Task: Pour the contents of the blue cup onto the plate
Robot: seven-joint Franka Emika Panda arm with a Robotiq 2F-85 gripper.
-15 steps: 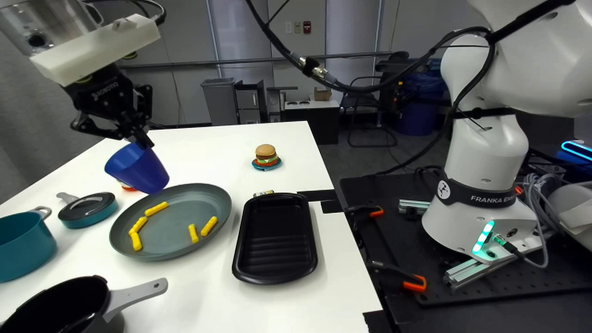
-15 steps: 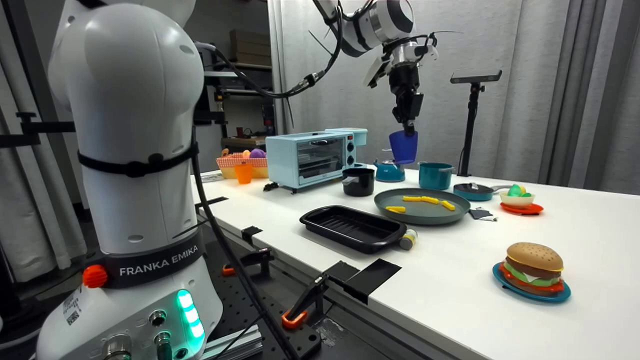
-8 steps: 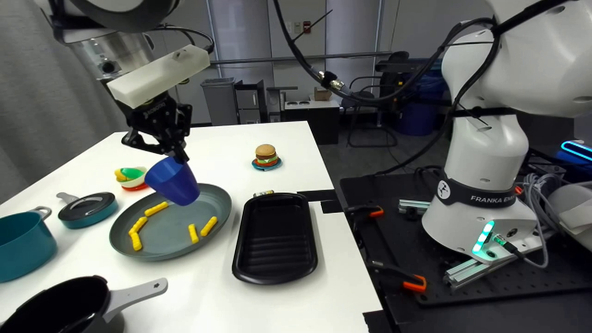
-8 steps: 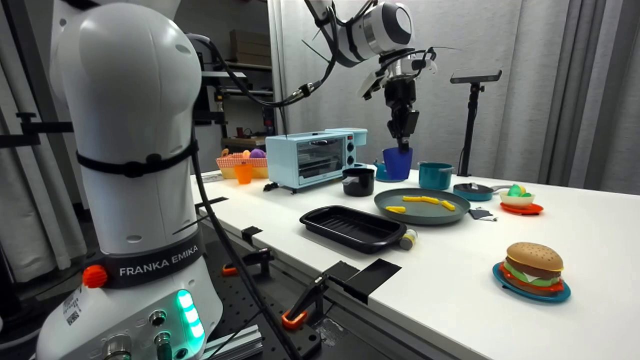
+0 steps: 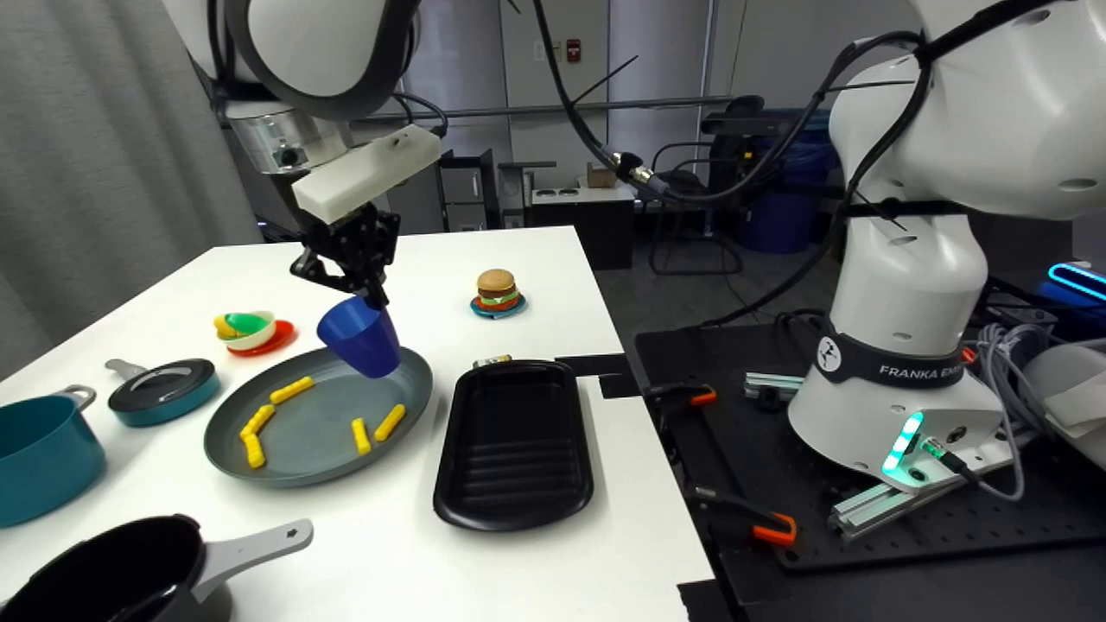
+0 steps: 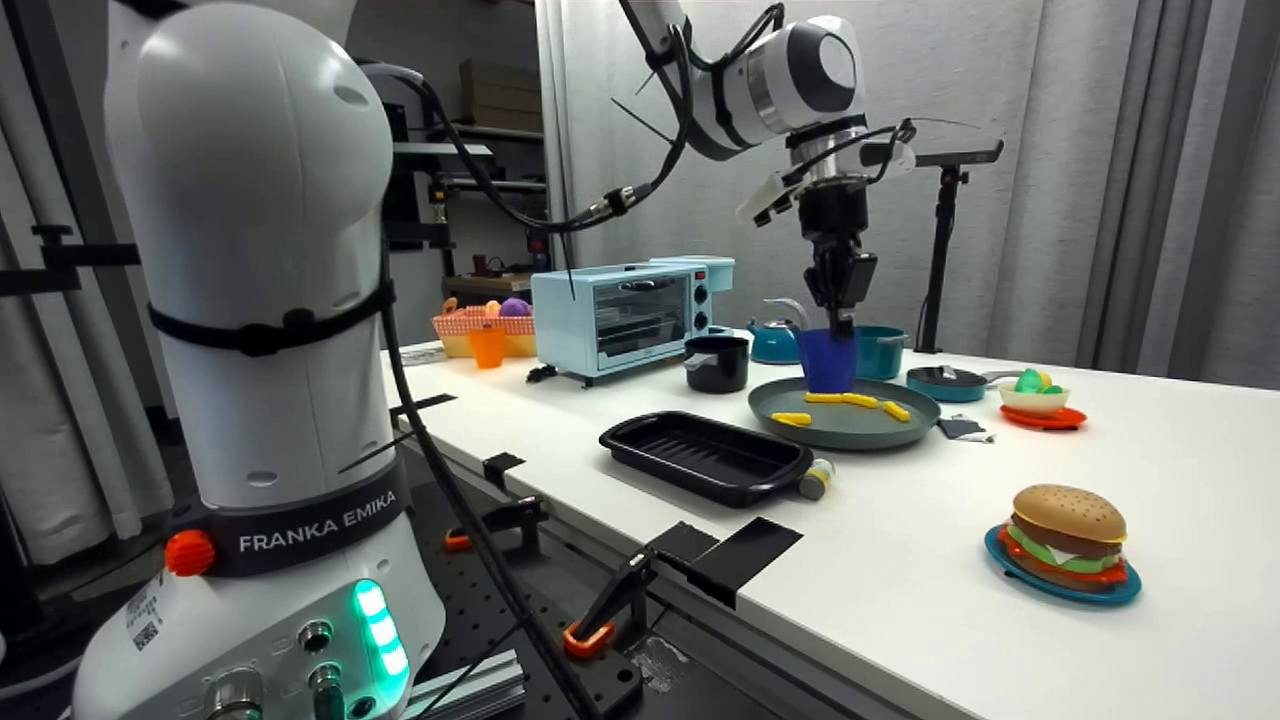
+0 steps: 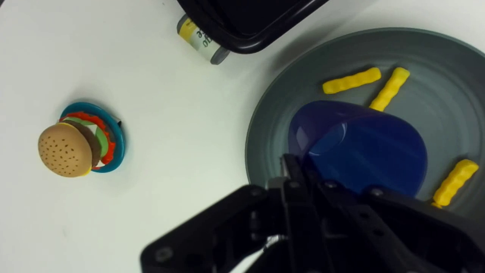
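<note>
Grey curtains (image 6: 1080, 200) hang behind a white tabletop (image 5: 622, 518). Over the plate (image 5: 320, 436) is the blue cup (image 5: 359, 339), tilted, its mouth higher than its base; the end effector (image 5: 377, 299), drawn narrow, grips its wall at the rim, and the wrist view looks partly into its inside. On the plate lie five yellow sticks (image 5: 258, 422), two toward the black tray (image 5: 514, 449) and three along the opposite side, two of those seeming to meet end to end. Just beside the plate sits the tray, a small can (image 7: 204, 41) lying on its side by one corner. Across the plate from it are a small teal pan (image 5: 164, 393) with a dark top and a white bowl (image 6: 1035, 403) of green and yellow food (image 6: 1029, 380) on a red saucer (image 6: 1045, 419). Farther out stand a teal pot (image 5: 52, 471) and a black pot (image 6: 717, 368), and a toy burger (image 6: 1068, 530) rests on a blue saucer (image 6: 1090, 595) well apart from the plate. In an exterior view, an oven (image 6: 570, 325), a kettle (image 6: 778, 343) and an orange cup (image 6: 487, 347) stand beyond
</note>
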